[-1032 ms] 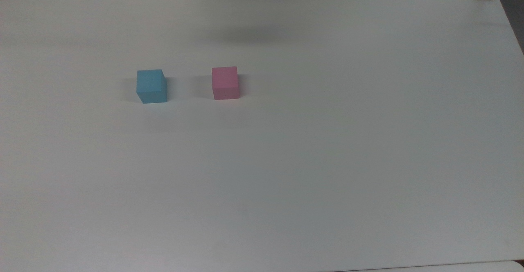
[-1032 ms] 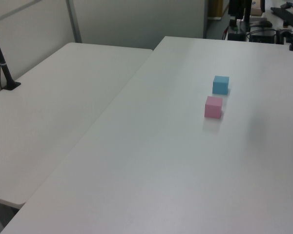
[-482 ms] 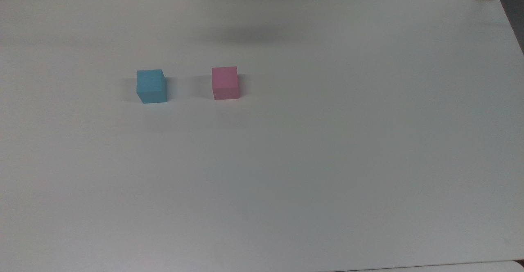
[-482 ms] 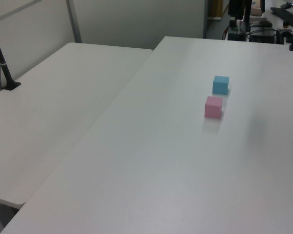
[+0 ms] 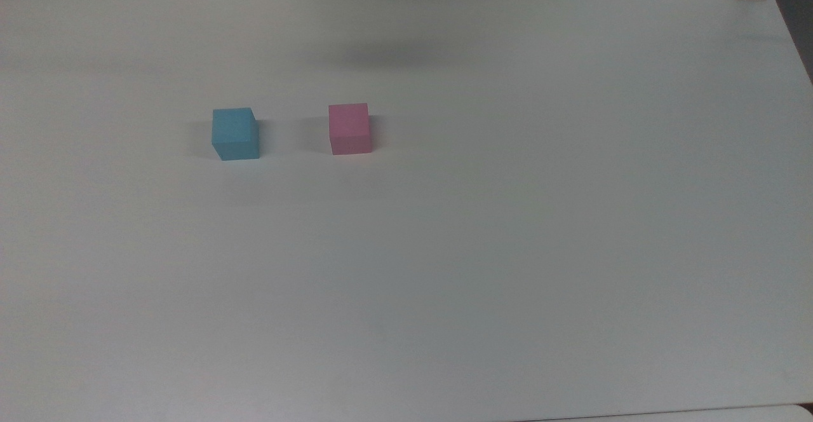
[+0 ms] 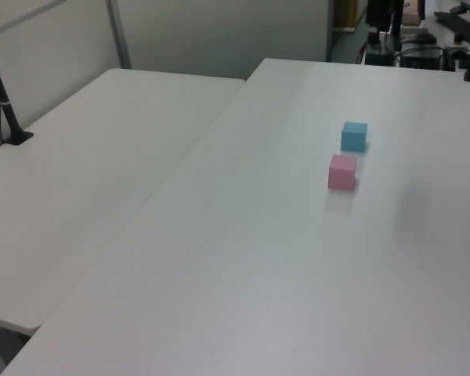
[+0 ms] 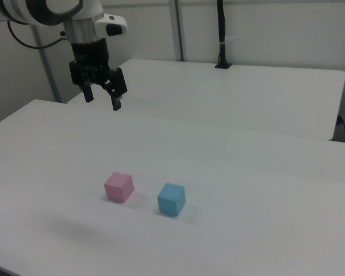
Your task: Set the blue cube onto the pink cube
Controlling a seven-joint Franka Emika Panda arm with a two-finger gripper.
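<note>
The task stands at its first step, the approach. The gripper hangs high with jaws spread and empty. The blue cube rests on the white surface, near the pink cube, not touching. Next it must descend over the blue cube.

Top view looks steeply down on the table, probably from its front edge. Left view and right view sit lower at opposite sides, looking across. All three share the blue cube and pink cube.
</note>
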